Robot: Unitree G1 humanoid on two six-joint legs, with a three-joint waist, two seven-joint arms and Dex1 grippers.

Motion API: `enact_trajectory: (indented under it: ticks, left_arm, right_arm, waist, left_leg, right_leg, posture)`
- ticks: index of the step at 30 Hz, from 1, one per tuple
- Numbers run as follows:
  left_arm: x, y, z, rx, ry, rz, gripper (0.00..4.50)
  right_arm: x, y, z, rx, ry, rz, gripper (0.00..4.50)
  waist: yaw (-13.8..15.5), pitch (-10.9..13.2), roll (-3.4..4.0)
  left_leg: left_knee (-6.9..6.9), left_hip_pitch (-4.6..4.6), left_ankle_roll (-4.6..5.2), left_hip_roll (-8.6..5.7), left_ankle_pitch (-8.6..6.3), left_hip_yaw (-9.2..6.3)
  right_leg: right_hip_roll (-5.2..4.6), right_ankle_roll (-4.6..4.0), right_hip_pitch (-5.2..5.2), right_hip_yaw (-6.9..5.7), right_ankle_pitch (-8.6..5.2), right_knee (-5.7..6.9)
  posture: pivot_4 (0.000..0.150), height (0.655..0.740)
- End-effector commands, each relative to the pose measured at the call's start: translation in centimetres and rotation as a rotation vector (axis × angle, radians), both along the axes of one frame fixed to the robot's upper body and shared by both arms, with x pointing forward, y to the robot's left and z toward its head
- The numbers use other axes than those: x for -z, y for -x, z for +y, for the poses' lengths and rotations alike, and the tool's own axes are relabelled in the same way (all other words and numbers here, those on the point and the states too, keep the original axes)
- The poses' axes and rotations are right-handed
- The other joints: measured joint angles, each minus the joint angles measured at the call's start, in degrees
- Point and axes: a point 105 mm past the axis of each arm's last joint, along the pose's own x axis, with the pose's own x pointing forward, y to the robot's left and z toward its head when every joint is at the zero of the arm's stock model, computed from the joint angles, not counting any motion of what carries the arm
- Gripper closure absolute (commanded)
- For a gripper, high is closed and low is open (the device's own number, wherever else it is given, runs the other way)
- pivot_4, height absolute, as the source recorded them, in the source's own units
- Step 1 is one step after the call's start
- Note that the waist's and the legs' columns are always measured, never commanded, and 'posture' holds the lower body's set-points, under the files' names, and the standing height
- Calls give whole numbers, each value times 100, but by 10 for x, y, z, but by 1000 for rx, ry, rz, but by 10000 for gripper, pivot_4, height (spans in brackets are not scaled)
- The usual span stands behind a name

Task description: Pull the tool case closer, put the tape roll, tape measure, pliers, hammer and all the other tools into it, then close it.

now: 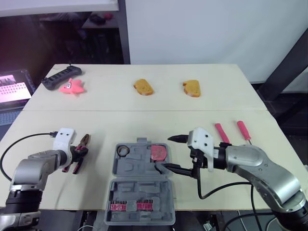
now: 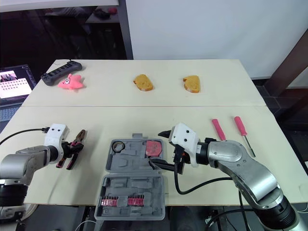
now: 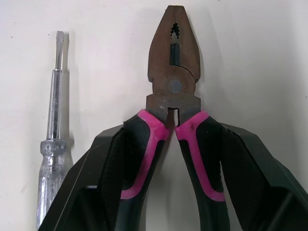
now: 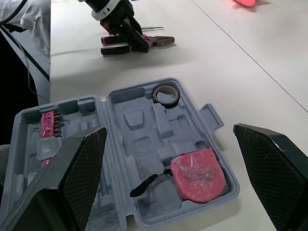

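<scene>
The grey tool case point(image 1: 136, 186) lies open at the table's front middle. In its tray sit a tape roll point(image 1: 122, 150) and a pink tape measure point(image 1: 158, 153); pink bits point(image 1: 129, 207) fill the lid. My right gripper point(image 1: 174, 154) hangs open just over the tray's right edge, beside the tape measure, holding nothing. To the left, pink-handled pliers point(image 3: 173, 86) lie flat on the table. My left gripper point(image 1: 77, 156) is closing on their handles, its fingers point(image 3: 96, 183) on both sides. A clear-handled screwdriver point(image 3: 53, 144) lies beside the pliers.
Two pink-handled screwdrivers point(image 1: 222, 133) point(image 1: 243, 131) lie right of the case. At the back are two bread pieces point(image 1: 143, 87) point(image 1: 191, 88), a pink star toy point(image 1: 72, 87) and a black power strip point(image 1: 61, 77). A laptop point(image 1: 14, 89) stands off the left edge.
</scene>
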Motion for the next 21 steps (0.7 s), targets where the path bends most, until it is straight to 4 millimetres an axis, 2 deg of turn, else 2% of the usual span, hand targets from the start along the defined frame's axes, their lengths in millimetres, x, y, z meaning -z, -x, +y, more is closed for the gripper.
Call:
enact_trajectory:
  ticks: [1,6,9,14,17,19,21]
  left_arm:
    - [2,-1,-1,5,7,2,21298]
    - [-10,-7,-2,20,-4,-49,21298]
    - [-38,-12,-7,129,-58,-119,21298]
    - [-79,-7,-29,411,-131,-152,21298]
    - [-91,-1,-46,628,-191,-121,21298]
    - [-96,1,-61,833,-254,-85,21298]
    - [-100,0,-73,952,-269,-63,21298]
  right_arm:
    - [-7,5,4,-24,-11,-35,0]
    - [-7,4,4,-18,-9,-37,0]
    - [-9,3,3,-15,-5,-44,0]
    - [-20,-2,4,-28,8,-86,0]
    - [-27,-8,10,-58,33,-128,0]
    - [-28,-19,19,-72,101,-165,0]
    - [-27,-30,26,-74,152,-188,0]
  waist:
    - [2,0,0]
    - [10,0,0]
    - [6,4,-8]
    - [-5,21,-28]
    - [-12,27,-21]
    - [-20,28,-20]
    - [-15,33,-11]
  left_leg:
    - [0,0,0,0,0,0]
    - [0,-1,0,0,0,0]
    - [1,-3,0,0,0,-1]
    - [-1,-17,-2,0,1,-3]
    - [-4,-17,-2,0,1,-3]
    - [-9,-14,-2,0,1,-2]
    - [-15,-15,-4,0,3,-1]
  right_leg:
    - [0,0,0,0,0,0]
    - [0,0,0,0,0,0]
    - [0,0,-1,-1,0,0]
    - [-2,0,-13,-2,0,-2]
    - [-1,-2,-15,-2,-1,-4]
    - [-1,-17,-16,-2,-9,-5]
    - [1,-24,-22,-2,-7,-6]
  posture:
    - [1500,7400]
    - [1500,7400]
    - [1500,7400]
    - [1500,7400]
    - [1500,7400]
    - [1500,7400]
    - [1500,7400]
